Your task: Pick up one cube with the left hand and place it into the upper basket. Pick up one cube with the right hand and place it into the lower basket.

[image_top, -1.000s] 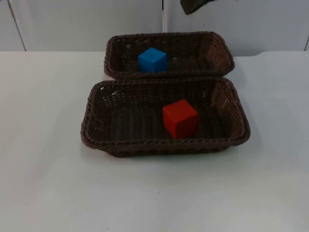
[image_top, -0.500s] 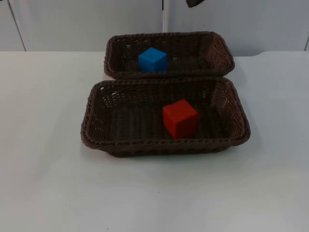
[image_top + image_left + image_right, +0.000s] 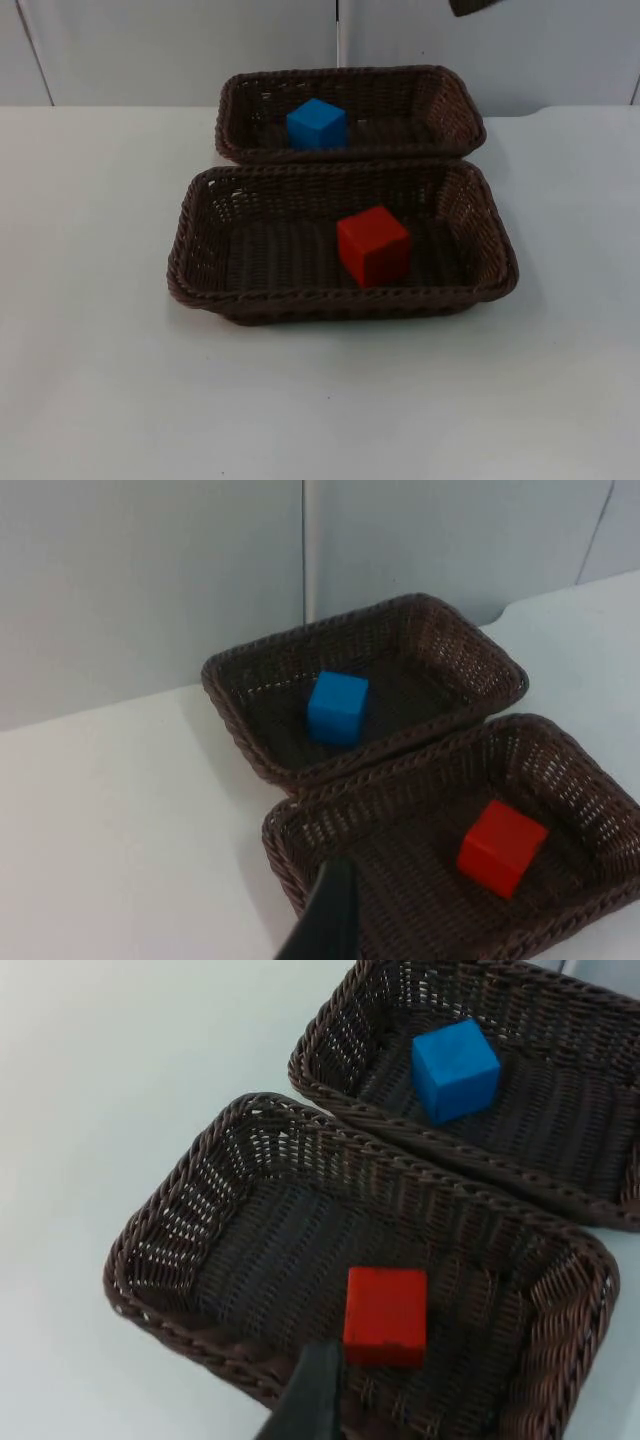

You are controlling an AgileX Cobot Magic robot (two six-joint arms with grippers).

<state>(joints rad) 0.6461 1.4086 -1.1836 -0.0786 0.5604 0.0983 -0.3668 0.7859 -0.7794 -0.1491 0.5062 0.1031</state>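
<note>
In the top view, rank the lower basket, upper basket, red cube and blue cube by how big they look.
1. lower basket
2. upper basket, though it lies farther from the camera, so the true difference is unsure
3. red cube
4. blue cube, also farther away, so the cubes may match

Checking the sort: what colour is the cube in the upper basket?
Blue. The cube in the upper basket shows best in the right wrist view.

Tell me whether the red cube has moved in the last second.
No. In the top view the red cube sits at the same spot in the lower basket, just as far from its rim.
</note>
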